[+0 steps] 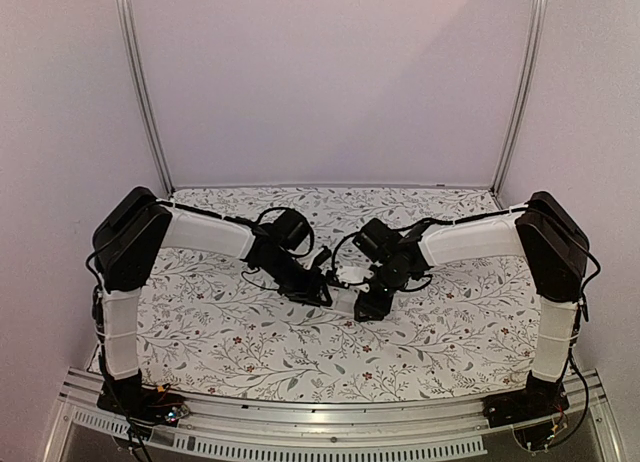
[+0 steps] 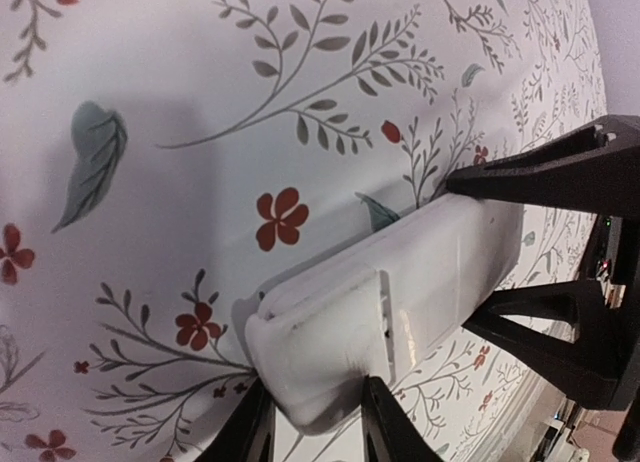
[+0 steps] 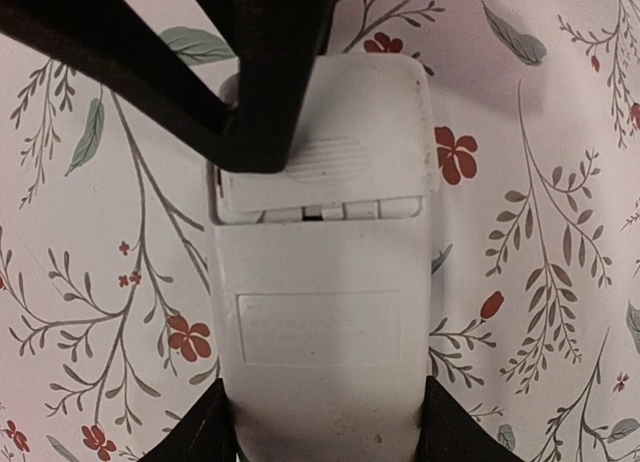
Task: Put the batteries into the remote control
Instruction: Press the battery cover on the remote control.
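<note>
From above, the two arms are meeting at mid-frame over the floral worktop [image 1: 220, 332]. The remote [image 1: 350, 275] is lying there, showing as a white patch between the left jaws, reaching in from the left, and the right jaws, reaching in from the right. The state of the jaws is not showing in this view.

In the left wrist view, the remote [image 2: 400, 282] is running from bottom centre toward the right edge, white back up, resting on the worktop [image 2: 180, 102]. The left fingers [image 2: 252, 432] are standing a little apart at its near end; whether they are pinching it I cannot tell. At the far end the right fingers [image 2: 560, 172] are sitting one on each side.

In the right wrist view, the remote [image 3: 330, 332] is filling the centre, its cover [image 3: 370, 132] at the top, with a thin gap showing at the seam. The right fingers [image 3: 205, 432] are clamping its lower end by both long edges. One left finger [image 3: 265, 92] is touching the cover beside the ribbed patch.
</note>
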Robot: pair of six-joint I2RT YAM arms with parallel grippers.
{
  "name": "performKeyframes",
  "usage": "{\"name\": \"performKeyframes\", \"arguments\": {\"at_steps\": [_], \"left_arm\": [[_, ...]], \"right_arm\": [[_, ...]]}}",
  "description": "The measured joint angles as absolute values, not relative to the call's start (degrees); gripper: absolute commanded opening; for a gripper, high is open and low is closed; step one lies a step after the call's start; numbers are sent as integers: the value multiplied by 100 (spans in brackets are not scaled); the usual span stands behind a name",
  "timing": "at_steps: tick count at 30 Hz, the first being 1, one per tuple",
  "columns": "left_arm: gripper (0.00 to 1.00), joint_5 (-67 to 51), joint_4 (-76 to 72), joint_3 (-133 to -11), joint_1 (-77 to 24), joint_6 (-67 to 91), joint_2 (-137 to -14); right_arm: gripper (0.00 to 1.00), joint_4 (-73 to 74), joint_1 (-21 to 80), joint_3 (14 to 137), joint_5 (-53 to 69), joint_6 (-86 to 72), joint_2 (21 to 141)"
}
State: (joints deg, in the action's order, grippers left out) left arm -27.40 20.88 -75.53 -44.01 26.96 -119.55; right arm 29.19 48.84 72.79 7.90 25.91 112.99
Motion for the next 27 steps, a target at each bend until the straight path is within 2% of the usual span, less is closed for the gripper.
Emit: {"name": "performKeyframes", "arguments": {"at_steps": [10,22,27], "left_arm": [[49,-2912,1920,-7446,-4311,2707,-11872],[45,-2849,1758,-7284,-4104,2770,-11775],[39,-2770,1776,-7303,-4080,2823,-11778]], "right_arm": [[71,2775,4816,7175,858,2665,11277],[78,2512,4731,6963,871,2652,11161],[72,2528,4722,6965,873,2644,11159]]}}
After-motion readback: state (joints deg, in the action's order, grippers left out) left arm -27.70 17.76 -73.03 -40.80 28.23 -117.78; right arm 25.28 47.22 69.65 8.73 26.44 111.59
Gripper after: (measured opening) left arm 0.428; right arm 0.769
